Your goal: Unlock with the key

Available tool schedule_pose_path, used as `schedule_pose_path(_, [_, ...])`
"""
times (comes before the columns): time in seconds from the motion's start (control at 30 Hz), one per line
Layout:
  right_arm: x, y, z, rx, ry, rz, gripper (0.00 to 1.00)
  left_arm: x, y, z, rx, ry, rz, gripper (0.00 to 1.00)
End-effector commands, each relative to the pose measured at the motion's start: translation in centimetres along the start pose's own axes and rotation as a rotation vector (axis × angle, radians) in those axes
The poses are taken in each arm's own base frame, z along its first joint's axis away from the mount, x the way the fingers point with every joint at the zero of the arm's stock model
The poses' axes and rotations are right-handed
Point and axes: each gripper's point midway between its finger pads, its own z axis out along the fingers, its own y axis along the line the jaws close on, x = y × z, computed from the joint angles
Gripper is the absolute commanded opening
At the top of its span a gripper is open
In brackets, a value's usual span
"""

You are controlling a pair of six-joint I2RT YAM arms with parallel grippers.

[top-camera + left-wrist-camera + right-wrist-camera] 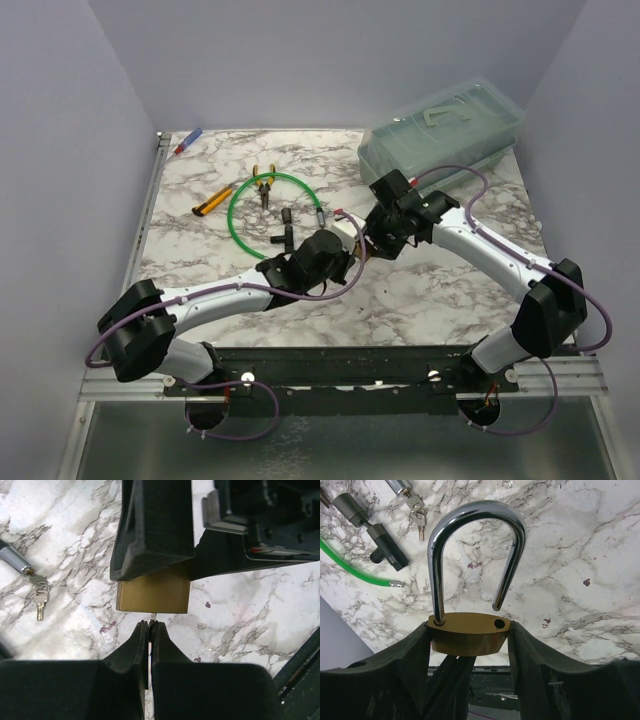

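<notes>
Left fingers point(131, 652) right up close, clenched tight on the key point(154, 615). Only a sliver of silver shank shows btwn the tips and the underside of the brass padlock point(152, 595), so key's in the keyway, blade hidden. Right fingers point(407, 655) grasping the padlock body from both sides, looks held up off the surface point(580, 555). Shackle point(470, 515) looks sprung: 1 leg seated, other leg's tip hanging just above its hole, so the unlock reads as done or nearly. Risks now: grip on that key is tiny, so any twist off-axis could let it slip or bend the shank. Pulling back w/o centring the key could drag the padlock askew in the right fingers, maybe drop it. 2 arms this close, wrists could bump too. Spare keys point(40, 599) lie well apart on the surface by the silver cable end point(15, 560), not in play.
</notes>
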Motion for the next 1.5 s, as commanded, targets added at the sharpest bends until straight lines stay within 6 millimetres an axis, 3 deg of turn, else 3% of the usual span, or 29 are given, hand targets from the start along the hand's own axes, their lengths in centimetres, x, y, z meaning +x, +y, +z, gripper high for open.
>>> schedule_pose_path(0.0, [2.9,1.0,-0.9,-0.022,0.131,-0.051,0.0,-4.3,-0.4,0.3,-0.048,-0.131,0.084,0.0])
schedule_pose_path(0.2, [2.7,1.0,-1.0,-0.022,0.119,-0.048,0.0,-4.0,-0.8,-0.1,-0.04,-0.126,0.088,0.0])
schedule_pose_path(0.27, [2.7,0.9,-1.0,-0.026,0.115,-0.05,0.0,-3.7,-0.9,-0.6,-0.033,-0.126,0.072,0.06])
schedule_pose_path(0.5, [2.5,0.8,-1.4,-0.051,0.094,-0.054,0.0,-2.6,-2.2,-2.5,0.064,-0.101,0.003,0.6])
schedule_pose_path(0.67, [2.2,0.7,-2.0,-0.075,0.069,-0.061,0.0,-2.3,-2.9,-4.4,0.126,-0.105,-0.069,0.79])
schedule_pose_path(0.83, [1.9,0.7,-2.6,-0.12,0.036,-0.074,0.0,-2.9,-2.5,-6.4,0.122,-0.138,-0.185,0.84])
schedule_pose_path(0.97, [1.6,1.1,-3.5,-0.187,0.007,-0.09,0.0,-2.8,-2.2,-6.9,0.122,-0.141,-0.297,0.85])
schedule_pose_path(1.13, [1.5,1.7,-4.7,-0.258,-0.011,-0.115,0.0,-3.4,-3.4,-7.6,0.241,-0.186,-0.41,0.85])
schedule_pose_path(1.47, [2.1,2.7,-6.2,-0.358,0.007,-0.148,0.0,-4.0,-3.9,-6.9,0.318,-0.225,-0.493,0.81])
